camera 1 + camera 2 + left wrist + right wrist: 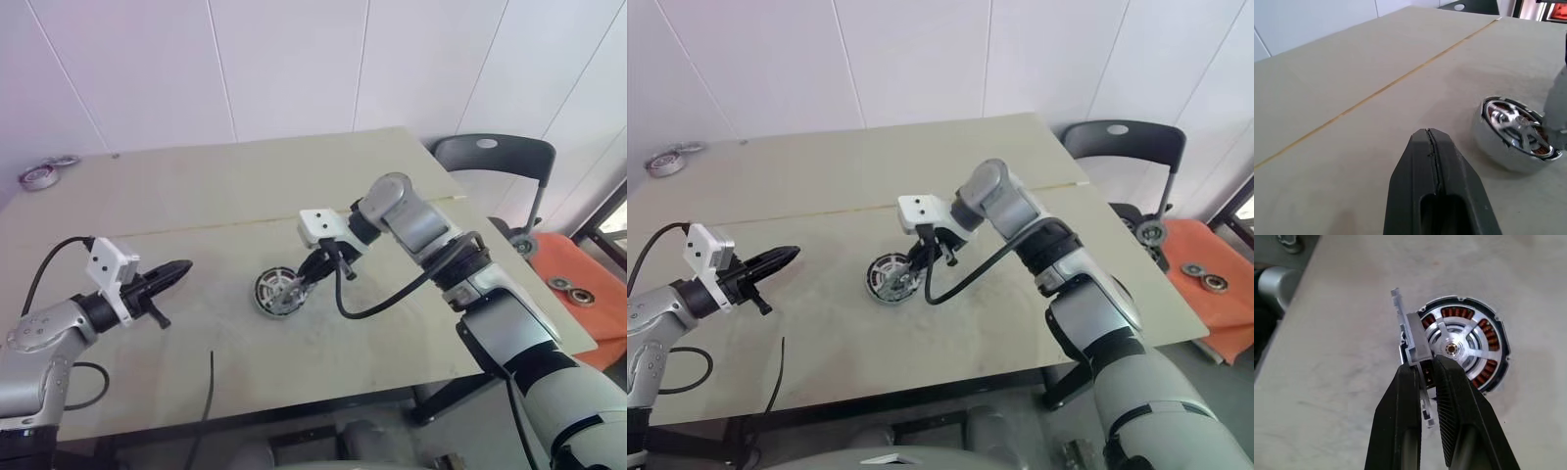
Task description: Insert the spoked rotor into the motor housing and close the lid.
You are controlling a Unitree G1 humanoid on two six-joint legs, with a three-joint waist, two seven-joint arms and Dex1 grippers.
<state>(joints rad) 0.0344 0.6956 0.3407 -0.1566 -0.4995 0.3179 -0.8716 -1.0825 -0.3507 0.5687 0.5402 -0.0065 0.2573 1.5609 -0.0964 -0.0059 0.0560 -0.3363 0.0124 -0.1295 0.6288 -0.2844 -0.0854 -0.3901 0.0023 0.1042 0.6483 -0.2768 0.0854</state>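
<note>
Here right gripper [1426, 369] clamps a silvery plate [1413, 340] edge-on above motor housing [1464, 345] — left gripper [1432, 147] closed, empty.

A round metal motor part lay at the table's [196, 206] far left; a dark chair [495, 162] and orange stool [588, 284] stood right

Copper-red windings ring the motor housing [1488, 340] (silver hub).

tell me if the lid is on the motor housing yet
Not on: the right gripper holds the lid edge-up above the motor housing.
</note>
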